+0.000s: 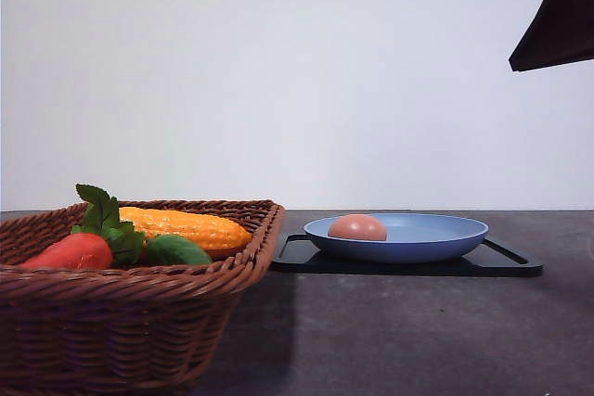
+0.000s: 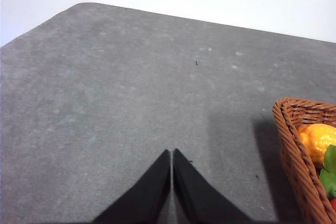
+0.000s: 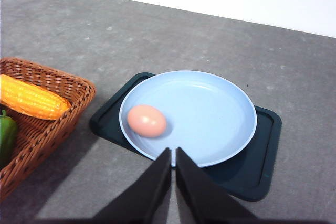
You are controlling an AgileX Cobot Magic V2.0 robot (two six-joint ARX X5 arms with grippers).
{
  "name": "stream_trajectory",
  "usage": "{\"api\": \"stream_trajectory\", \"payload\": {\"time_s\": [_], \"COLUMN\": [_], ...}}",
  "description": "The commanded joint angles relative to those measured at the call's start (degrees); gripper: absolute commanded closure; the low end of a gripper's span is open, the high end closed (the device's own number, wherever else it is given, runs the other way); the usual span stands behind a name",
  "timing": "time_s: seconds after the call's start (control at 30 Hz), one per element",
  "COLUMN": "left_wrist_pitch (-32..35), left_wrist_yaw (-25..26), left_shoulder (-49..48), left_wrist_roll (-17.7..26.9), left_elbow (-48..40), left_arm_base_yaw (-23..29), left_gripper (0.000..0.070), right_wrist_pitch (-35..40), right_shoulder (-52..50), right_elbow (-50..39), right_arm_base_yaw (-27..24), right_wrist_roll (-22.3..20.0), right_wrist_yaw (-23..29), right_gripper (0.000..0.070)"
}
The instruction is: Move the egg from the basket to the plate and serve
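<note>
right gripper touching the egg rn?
Apart. The right wrist view shows the right gripper, fingers closed together, above the plate rim, with bare blue plate between it and the egg.

Basket (image 1: 121,322): we've got it at the near left of the table (image 1: 399,340).
In the basket: we see corn (image 1: 186,227) at the back, a tomato-like fruit (image 1: 74,252) to its left.
Tray (image 1: 501,261): we find it right of the basket, further back.
Plate (image 1: 436,229): sits on the tray.
Egg (image 1: 357,227): we spot it in the plate's left part.
</note>
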Motion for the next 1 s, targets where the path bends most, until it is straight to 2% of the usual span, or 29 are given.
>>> {"api": "stream_trajectory", "payload": {"time_s": [0.0,0.07,0.17,0.23,0.37,0.53,0.73,0.97], "left_wrist_pitch": [-0.9,-0.9,-0.9,-0.9,-0.9,-0.9,-0.9,-0.9], "left_wrist_yaw": [0.2,0.2,0.2,0.2,0.3,0.3,0.3,0.3], "left_shoulder": [-0.1,-0.1,-0.1,-0.1,-0.1,-0.1,-0.1,-0.1], "left_wrist_roll": [-0.3,-0.3,-0.3,-0.3,-0.3,-0.3,-0.3,-0.3], "left_elbow": [-1.4,-1.4,-1.4,-1.4,-1.4,-1.4,-1.4,-1.4], "left_arm_base_yaw": [0.1,0.1,0.1,0.1,0.1,0.1,0.1,0.1], "left_gripper": [0.07,0.07,0.07,0.07,0.07,0.07,0.07,0.07], "right_wrist_pitch": [0.6,0.4,0.5,0.8,1.1,1.0,1.0,1.0], "right_shoulder": [0.2,-0.6,-5.7,-8.7,-15.1,-22.9,-29.6,-33.4], "right_elbow": [0.4,-0.1,-2.4,-4.8,-9.6,-14.5,-18.4,-21.9], "right_arm_base_yaw": [0.4,0.1,-4.3,-8.5,-18.8,-29.0,-35.3,-37.8], "right_wrist_roll": [-2.4,-5.9,-9.6,-9.8,-9.4,-9.4,-9.4,-9.3], "right_wrist_yaw": [1.5,4.0,7.1,4.0,-7.0,-15.6,-21.4,-25.1], "right_gripper": [0.07,0.07,0.07,0.07,0.07,0.07,0.07,0.07]}}
